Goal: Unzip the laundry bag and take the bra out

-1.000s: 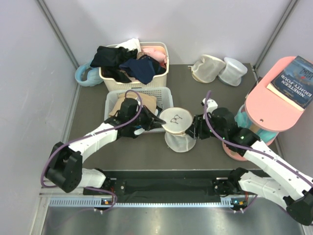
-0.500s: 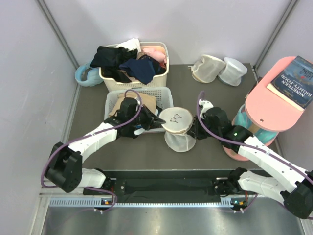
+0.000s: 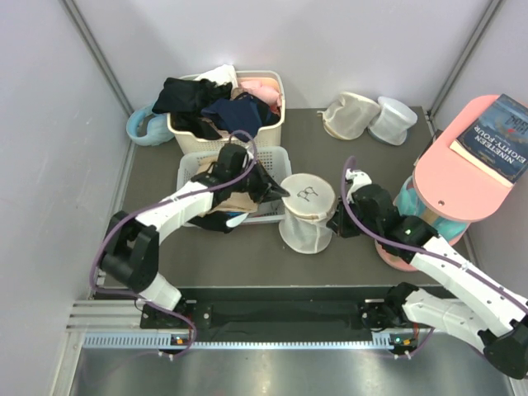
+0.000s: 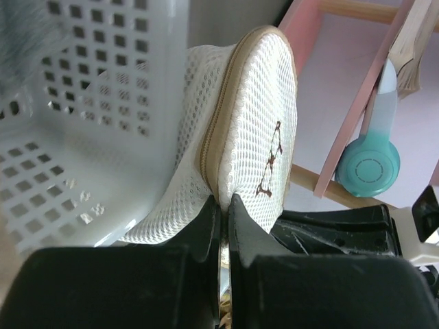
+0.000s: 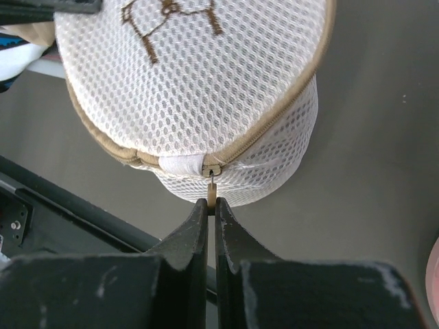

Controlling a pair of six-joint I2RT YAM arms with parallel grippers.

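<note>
The laundry bag, a cream mesh drum with a black bra pictogram on its flat face, stands at the table's middle. My left gripper is shut on its tan zip rim at the left side; the left wrist view shows the jaws pinching that rim of the bag. My right gripper is at the bag's right side. In the right wrist view it is shut on the small tan zip pull hanging from the bag. The zip looks closed. The bra is hidden.
A low white slatted basket with tan cloth sits left of the bag, under my left arm. A cream basket of dark clothes is behind it. Two mesh pouches lie far right. A pink stand with a book is right.
My left arm has shifted slightly right, and its gripper still pinches the bag's rim. The bag's top has shifted right. My right gripper has closed on the zip pull.
</note>
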